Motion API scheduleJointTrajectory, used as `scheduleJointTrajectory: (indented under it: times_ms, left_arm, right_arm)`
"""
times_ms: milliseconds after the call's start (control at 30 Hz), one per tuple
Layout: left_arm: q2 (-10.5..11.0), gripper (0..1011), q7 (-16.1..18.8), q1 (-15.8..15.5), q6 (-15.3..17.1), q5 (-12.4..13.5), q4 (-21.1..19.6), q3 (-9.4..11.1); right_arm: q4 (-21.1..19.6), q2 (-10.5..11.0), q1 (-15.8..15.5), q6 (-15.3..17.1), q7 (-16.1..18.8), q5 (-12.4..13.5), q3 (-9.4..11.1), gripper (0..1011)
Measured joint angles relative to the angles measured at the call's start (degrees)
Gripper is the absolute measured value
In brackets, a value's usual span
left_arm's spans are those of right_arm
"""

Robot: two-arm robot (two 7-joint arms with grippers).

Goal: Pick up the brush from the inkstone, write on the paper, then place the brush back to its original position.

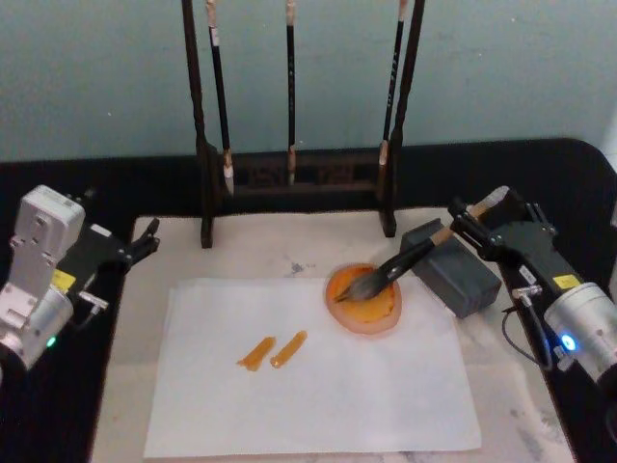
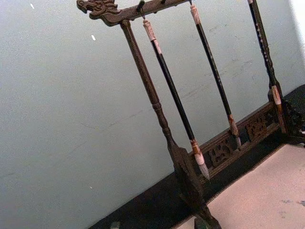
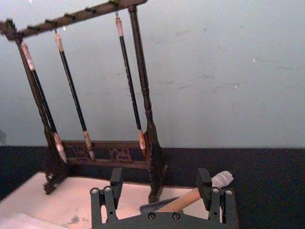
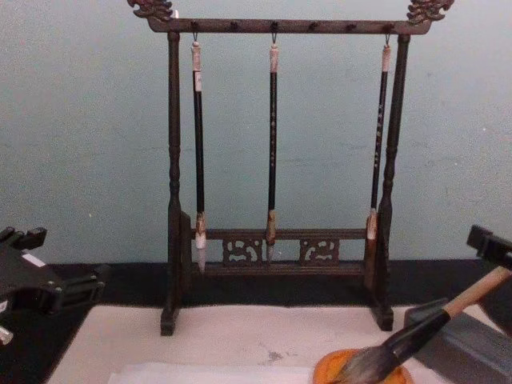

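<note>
Black desk (image 1: 87, 188), teal wall behind. Right claw (image 1: 466, 220): jaws apart, just above the upper handle of the brush (image 1: 410, 258), not clamping it. Brush: tilted, tuft in the orange dish (image 1: 386, 323), shaft across the grey inkstone (image 1: 463, 280). Paper (image 1: 318, 395): two orange strokes. Left claw (image 1: 145, 241): parked at desk's left. Risk, as I judged it: an off-centre move could nudge the handle, rolling the brush and smearing the paper.

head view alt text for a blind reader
The right end effector sits open just above the upper handle of the brush, which leans on a grey inkstone with its tuft in an orange dish. The paper in front carries two orange strokes. The left end effector is far left, with a stand of three thin brushes behind.
</note>
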Motion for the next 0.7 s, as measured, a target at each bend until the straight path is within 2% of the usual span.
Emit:
scheduleJointTrajectory:
  times_ms: [133, 200, 300, 400, 500, 700]
  left_arm:
    - [0.00, 1010, 0.00, 0.00, 0.00, 0.00, 0.00, 0.00]
    - [0.00, 1010, 0.00, 0.00, 0.00, 0.00, 0.00, 0.00]
    - [0.00, 1010, 0.00, 0.00, 0.00, 0.00, 0.00, 0.00]
    - [0.00, 1010, 0.00, 0.00, 0.00, 0.00, 0.00, 0.00]
    - [0.00, 1010, 0.00, 0.00, 0.00, 0.00, 0.00, 0.00]
    - [0.00, 1010, 0.00, 0.00, 0.00, 0.00, 0.00, 0.00]
  right_arm:
    - [-1.60, 0.24, -1.44, 1.52, 1.12, 3.56, 1.66, 1000]
    - [-2.81, 0.38, -2.67, 2.82, 1.75, 6.59, 3.15, 1000]
    - [-4.45, 0.21, -4.75, 5.79, 2.94, 13.03, 5.92, 1000]
    - [-4.72, -0.33, -5.88, 7.49, 4.02, 17.10, 7.51, 1000]
    - [-4.58, -1.36, -7.15, 9.83, 5.59, 22.28, 9.74, 1000]
    - [-3.88, -2.13, -8.32, 13.31, 7.73, 28.11, 12.55, 1000]
